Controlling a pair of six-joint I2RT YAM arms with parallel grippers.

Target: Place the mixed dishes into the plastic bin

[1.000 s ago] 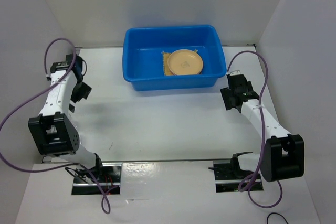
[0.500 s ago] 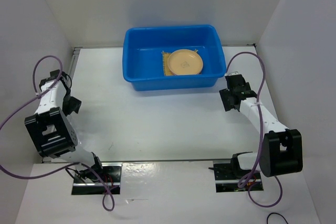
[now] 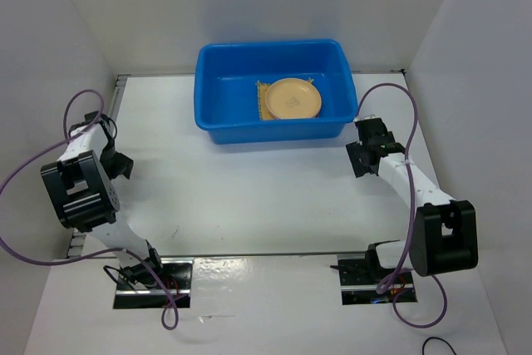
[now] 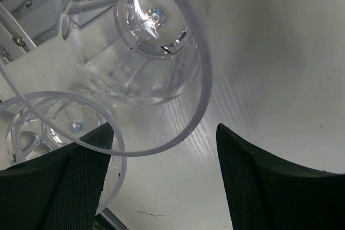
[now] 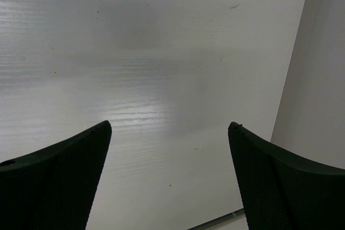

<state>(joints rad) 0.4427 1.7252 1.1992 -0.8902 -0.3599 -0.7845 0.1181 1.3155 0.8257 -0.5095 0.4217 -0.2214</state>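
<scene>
White tabletop [image 3: 249, 197], matte, fine grain running across; small dark specks and a few faint scuffs, one short dark mark near left. Three plain white wall panels box it in: back wall [image 3: 249, 6] far, left wall [image 3: 41, 56] and right wall [image 3: 482, 64] angling outward toward the near side. Thin pale metal strip [image 3: 119, 93] along the table's left edge. Near side: separate white board [image 3: 266, 313], glossy patch catching the light. Black cable loop [image 3: 434, 345] at the near right corner. Lighting even, diffuse, soft shadows only. Floor hidden.

Two cups [image 4: 153, 52], one plate [image 3: 293, 97], mat [image 3: 262, 106], bin [image 3: 224, 93]
</scene>
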